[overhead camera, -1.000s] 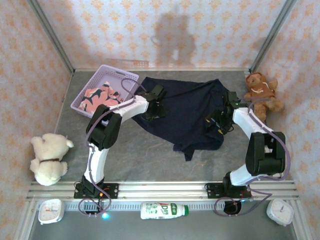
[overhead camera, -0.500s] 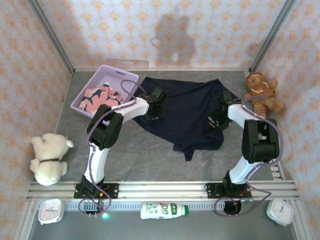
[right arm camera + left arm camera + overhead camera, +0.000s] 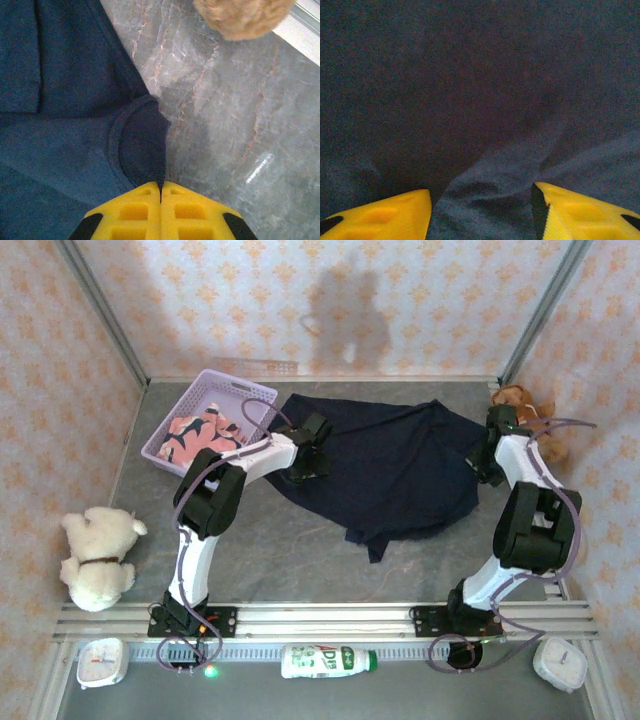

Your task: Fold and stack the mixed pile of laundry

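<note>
Right wrist: large dark navy cloth garment (image 3: pixel 65 75) is being pinched by its hem tip only in right jaws; slip likely. Left jaws spread.

teddy (image 3: pixel 515 397) half behind right arm (image 3: pixel 522 468), navy cloth (image 3: pixel 470 100) blurred
</note>
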Available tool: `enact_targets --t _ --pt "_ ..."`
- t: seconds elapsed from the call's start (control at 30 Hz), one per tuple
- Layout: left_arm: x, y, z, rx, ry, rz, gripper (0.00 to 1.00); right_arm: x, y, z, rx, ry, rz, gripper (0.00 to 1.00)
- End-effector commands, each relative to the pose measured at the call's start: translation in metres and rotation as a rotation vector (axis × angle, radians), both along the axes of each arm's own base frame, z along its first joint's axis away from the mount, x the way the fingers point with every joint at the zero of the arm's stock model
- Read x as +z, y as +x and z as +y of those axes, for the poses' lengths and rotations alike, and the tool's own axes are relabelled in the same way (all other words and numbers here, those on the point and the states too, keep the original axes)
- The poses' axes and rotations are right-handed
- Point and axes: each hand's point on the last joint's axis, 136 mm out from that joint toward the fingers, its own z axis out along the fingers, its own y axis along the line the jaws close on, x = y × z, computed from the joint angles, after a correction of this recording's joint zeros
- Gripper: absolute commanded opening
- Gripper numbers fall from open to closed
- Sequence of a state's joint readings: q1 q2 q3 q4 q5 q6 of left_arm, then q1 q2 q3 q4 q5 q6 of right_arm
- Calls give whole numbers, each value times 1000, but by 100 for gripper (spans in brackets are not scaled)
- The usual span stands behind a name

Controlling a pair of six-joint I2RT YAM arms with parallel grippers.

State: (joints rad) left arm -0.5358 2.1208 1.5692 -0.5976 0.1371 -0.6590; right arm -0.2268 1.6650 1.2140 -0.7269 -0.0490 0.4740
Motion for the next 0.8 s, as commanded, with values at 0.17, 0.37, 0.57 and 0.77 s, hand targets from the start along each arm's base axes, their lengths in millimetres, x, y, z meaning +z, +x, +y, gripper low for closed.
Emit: enact_targets --t 0.17,0.37,0.57,0.77 --pt "78 20 17 -54 44 -95 68 42 -34 10 21 -143 11 48" --pt "60 53 35 -113 87 -78 63 10 -22 102 156 147 -49 48" --pt "25 83 57 -96 148 -46 57 -43 -22 126 109 227 61 50" --pt "-7 79 78 -19 178 35 54 -69 -4 114 91 158 152 62"
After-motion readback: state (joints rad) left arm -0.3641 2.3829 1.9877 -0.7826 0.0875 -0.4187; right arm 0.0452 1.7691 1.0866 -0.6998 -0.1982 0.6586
